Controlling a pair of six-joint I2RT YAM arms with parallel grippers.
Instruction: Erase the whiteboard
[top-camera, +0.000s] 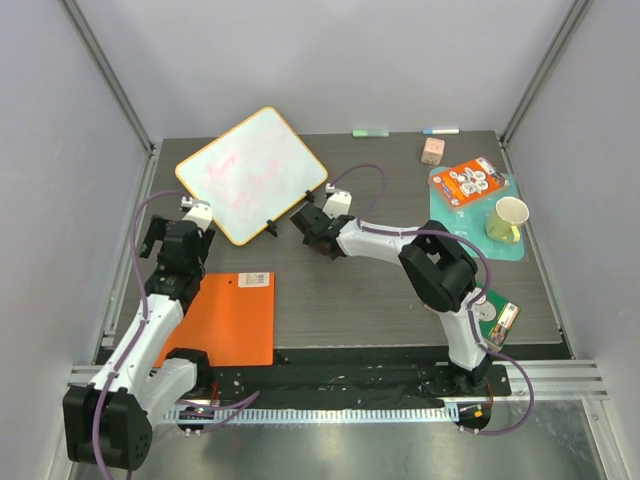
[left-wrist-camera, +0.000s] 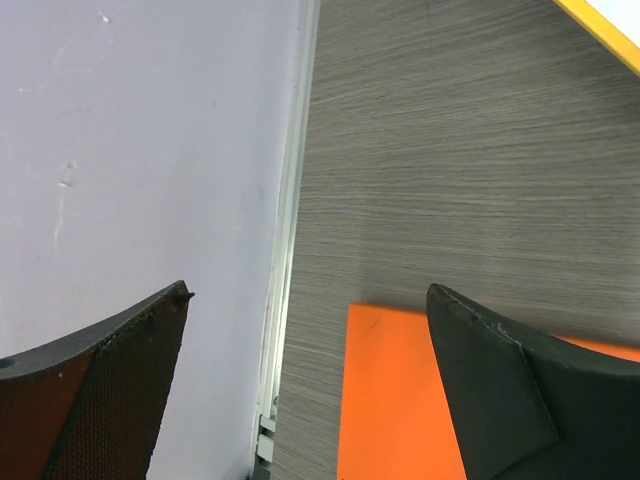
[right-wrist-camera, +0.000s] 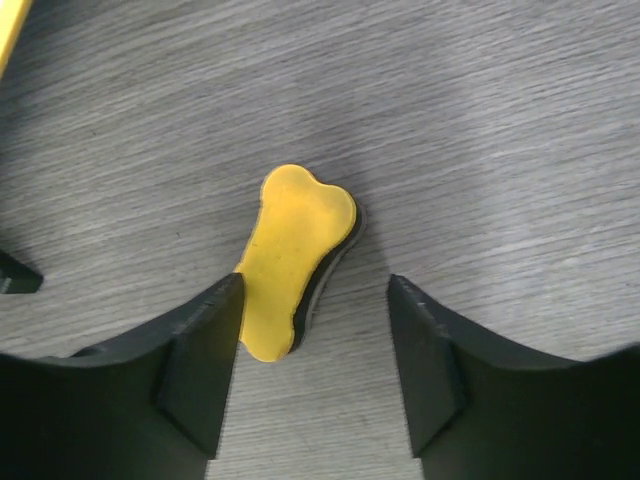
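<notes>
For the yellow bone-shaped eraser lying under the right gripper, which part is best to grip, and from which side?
Grip the yellow eraser across its narrower middle, coming straight down from above. It lies flat on the table with its long sides free, and the right gripper stands open over it. One finger nearly touches it, so centring first seems wise.

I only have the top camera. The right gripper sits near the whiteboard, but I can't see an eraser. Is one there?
Observer: Yes. The right wrist camera shows a yellow bone-shaped eraser lying on the table between the open fingers of the right gripper.
Operator: Gripped yet?
Observer: No. It lies close by one finger, with a clear gap to the other.
Operator: And the left gripper?
Observer: Open and empty, over the table and a corner of the orange sheet.
</notes>
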